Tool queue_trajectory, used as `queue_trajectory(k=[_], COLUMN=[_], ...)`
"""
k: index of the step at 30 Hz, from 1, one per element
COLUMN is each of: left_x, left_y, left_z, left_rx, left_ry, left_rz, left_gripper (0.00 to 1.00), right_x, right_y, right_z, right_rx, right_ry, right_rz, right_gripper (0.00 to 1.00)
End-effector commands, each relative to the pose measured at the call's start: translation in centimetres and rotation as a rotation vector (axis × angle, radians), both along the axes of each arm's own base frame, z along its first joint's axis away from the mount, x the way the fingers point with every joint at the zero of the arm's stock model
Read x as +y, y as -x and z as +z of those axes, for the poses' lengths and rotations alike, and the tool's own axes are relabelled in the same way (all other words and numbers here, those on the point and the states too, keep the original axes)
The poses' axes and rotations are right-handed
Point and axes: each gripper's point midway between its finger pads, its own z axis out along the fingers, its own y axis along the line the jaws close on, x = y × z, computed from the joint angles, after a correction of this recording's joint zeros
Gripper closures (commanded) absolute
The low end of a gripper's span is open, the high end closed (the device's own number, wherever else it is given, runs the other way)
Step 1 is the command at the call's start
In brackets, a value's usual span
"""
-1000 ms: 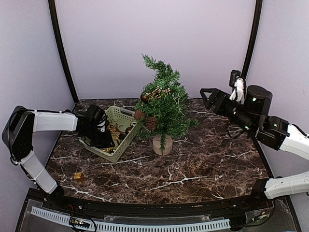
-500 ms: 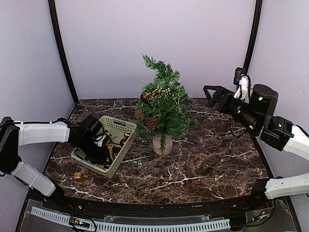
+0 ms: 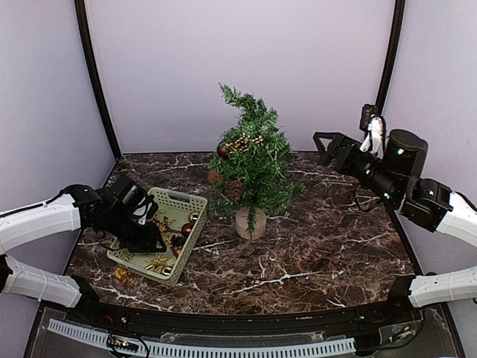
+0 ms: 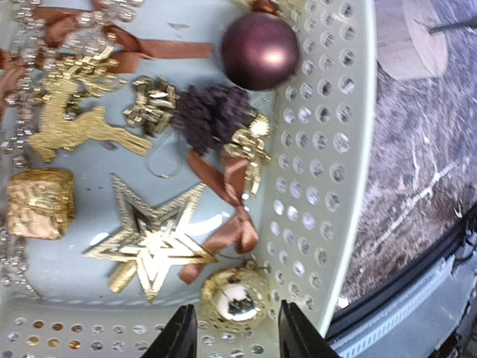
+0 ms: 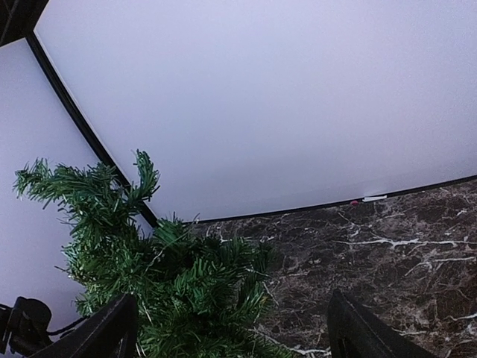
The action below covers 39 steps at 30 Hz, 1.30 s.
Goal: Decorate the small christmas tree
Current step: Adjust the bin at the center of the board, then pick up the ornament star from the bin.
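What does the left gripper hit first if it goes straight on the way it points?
Most likely the gold ball ornament, lying in the basket just ahead of the left gripper, between its parted fingertips. The basket floor is right behind it. Depth is hard to judge.

pale lilac walls [image 3: 238, 67], joined by black corner poles [image 3: 100, 89], enclose a dark white-veined marble table [image 3: 313, 261].

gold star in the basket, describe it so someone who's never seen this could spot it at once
Left of the small christmas tree sits a pale green basket of ornaments. At its near end lies the gold star, flat on the floor between a crinkled gold box and a shiny gold ball. It alone has sharp points and an open, layered outline.
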Motion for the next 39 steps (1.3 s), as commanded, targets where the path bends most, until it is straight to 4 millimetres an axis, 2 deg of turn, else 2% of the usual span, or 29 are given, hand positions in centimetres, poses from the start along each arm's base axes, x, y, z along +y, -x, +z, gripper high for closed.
queue_trajectory(k=[1, 8, 12, 16, 21, 29, 35, 39], left_x=[2.9, 3.7, 4.2, 3.9, 3.4, 4.4, 4.7, 4.4], left_y=[0.1, -0.7, -1.3, -1.7, -2.4, -3.2, -5.9, -8.4], left_z=[-1.9, -4.3, -5.6, -7.0, -8.2, -9.2, -8.9, -8.5], left_rx=[0.054, 0.085, 0.082, 0.097, 0.102, 0.076, -0.009, -0.07], left_ry=[-0.151, -0.18, -0.198, -0.201, -0.201, -0.272, -0.298, -0.262], left_rz=[0.071, 0.096, 0.104, 0.096, 0.089, 0.106, 0.168, 0.208], left_gripper=[0.6, 0.66, 0.75, 0.79, 0.8, 0.72, 0.71, 0.71], right_x=[0.0, -0.5, -0.9, -1.3, -1.8, -2.2, -2.3, -2.4], right_y=[-0.6, -1.2, -1.6, -1.8, -2.0, -2.4, -2.4, -2.4], right_z=[2.0, 2.6, 2.6, 2.7, 2.9, 2.6, 2.9, 3.0], right_rx=[-0.036, -0.053, -0.061, -0.071, -0.081, -0.079, -0.085, -0.084], right_ry=[-0.008, 0.02, 0.042, 0.06, 0.071, 0.078, 0.073, 0.068], right_rz=[-0.019, -0.074, -0.106, -0.129, -0.151, -0.172, -0.173, -0.176], right_gripper=[0.11, 0.11, 0.11, 0.11, 0.09, 0.09, 0.09, 0.09])
